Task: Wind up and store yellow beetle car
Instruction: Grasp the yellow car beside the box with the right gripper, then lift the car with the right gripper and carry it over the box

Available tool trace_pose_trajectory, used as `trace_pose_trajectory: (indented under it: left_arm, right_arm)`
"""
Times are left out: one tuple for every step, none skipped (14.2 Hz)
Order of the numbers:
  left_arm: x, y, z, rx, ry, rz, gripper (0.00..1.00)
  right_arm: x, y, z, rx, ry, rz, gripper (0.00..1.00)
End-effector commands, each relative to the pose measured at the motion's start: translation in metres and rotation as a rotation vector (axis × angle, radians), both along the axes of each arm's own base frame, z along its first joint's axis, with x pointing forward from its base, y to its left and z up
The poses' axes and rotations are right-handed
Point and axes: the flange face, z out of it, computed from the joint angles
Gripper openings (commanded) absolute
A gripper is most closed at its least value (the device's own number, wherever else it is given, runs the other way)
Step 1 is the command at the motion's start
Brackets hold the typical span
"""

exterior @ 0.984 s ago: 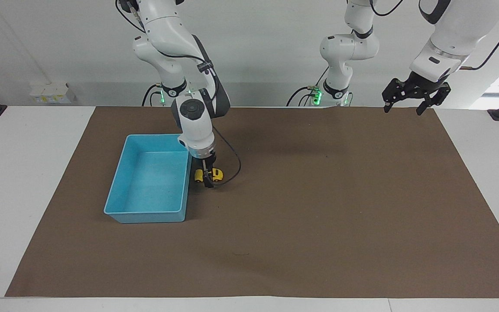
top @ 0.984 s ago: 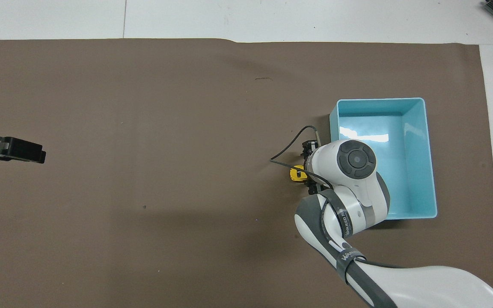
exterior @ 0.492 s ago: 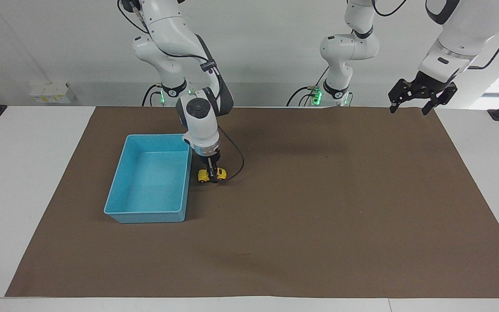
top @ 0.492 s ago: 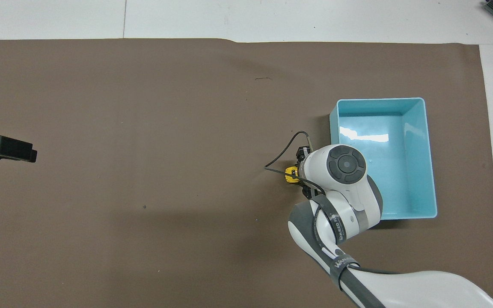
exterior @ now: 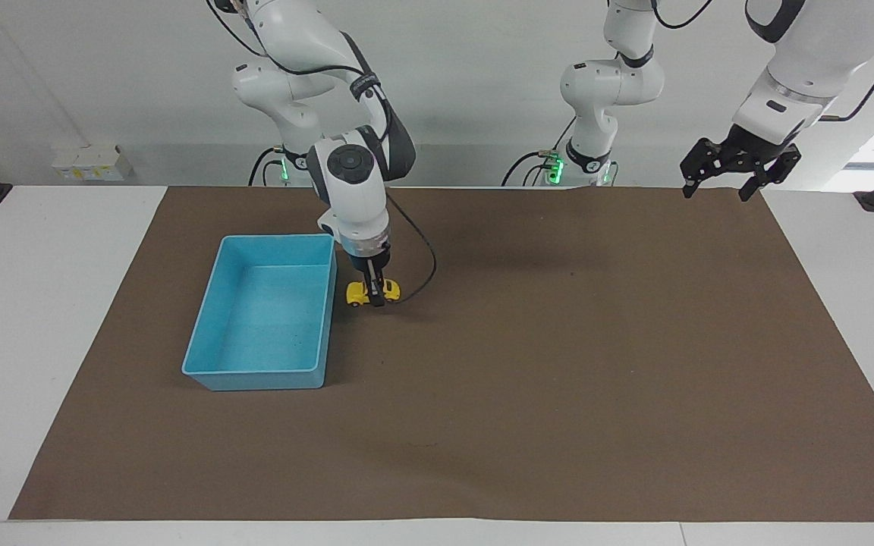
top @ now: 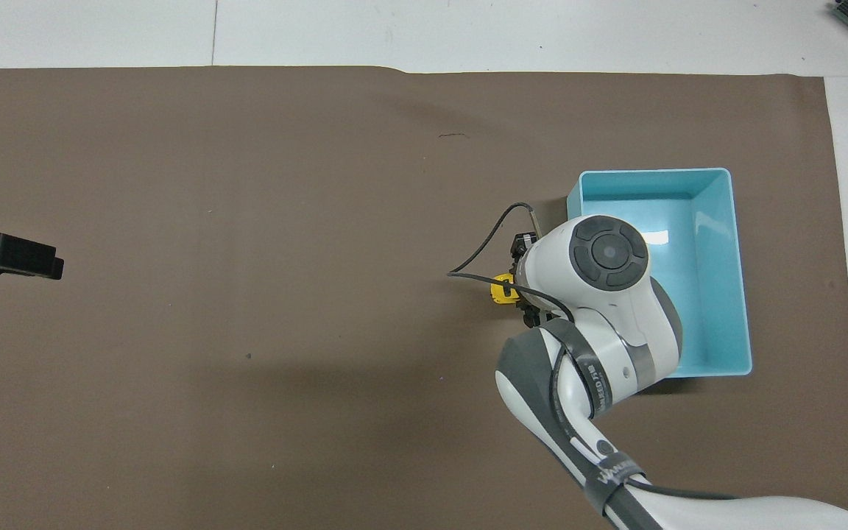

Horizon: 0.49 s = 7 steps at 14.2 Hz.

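The yellow beetle car (exterior: 370,293) (top: 500,290) is pinched between the fingers of my right gripper (exterior: 376,294) (top: 521,288), which points straight down and is shut on it. The car hangs just above the brown mat, close beside the blue bin (exterior: 255,375) (top: 735,258) on the bin's side toward the left arm's end. In the overhead view the right wrist hides most of the car. My left gripper (exterior: 740,184) (top: 12,255) waits open and raised over the mat's left side, about midway along it, holding nothing.
A black cable (exterior: 425,277) loops from the right wrist down beside the car. The brown mat (exterior: 558,379) covers most of the white table. The bin holds nothing that I can see.
The right gripper has shut on the car and lifted it slightly, and the right wrist has risen. The left gripper drew back toward its base early on and then held still.
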Motion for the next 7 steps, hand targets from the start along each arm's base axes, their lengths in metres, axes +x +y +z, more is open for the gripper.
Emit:
trace_pose_trajectory:
  left_arm:
    - [-0.005, 0.004, 0.002, 0.016, 0.006, 0.007, 1.00]
    - [-0.005, 0.004, 0.002, 0.016, 0.006, 0.007, 1.00]
    - [-0.005, 0.004, 0.002, 0.016, 0.006, 0.007, 1.00]
    - [-0.005, 0.003, 0.002, 0.016, 0.006, 0.006, 1.00]
    - [-0.005, 0.004, 0.002, 0.016, 0.006, 0.007, 1.00]
    - [-0.005, 0.004, 0.002, 0.016, 0.006, 0.007, 1.00]
    - [-0.005, 0.004, 0.002, 0.016, 0.006, 0.007, 1.00]
  right_arm:
    - [-0.004, -0.004, 0.026, -0.008, -0.012, 0.014, 0.00]
    - [-0.004, -0.004, 0.040, -0.006, -0.018, 0.015, 0.00]
    - [-0.003, -0.005, 0.051, -0.011, -0.008, 0.023, 0.00]
    - [-0.001, -0.004, 0.063, -0.014, -0.002, 0.032, 0.00]
    - [0.001, -0.004, 0.074, -0.017, 0.004, 0.039, 0.00]
    - [0.003, -0.006, 0.082, -0.019, 0.007, 0.050, 0.00]
    - [0.003, -0.007, 0.087, -0.019, 0.003, 0.068, 0.00]
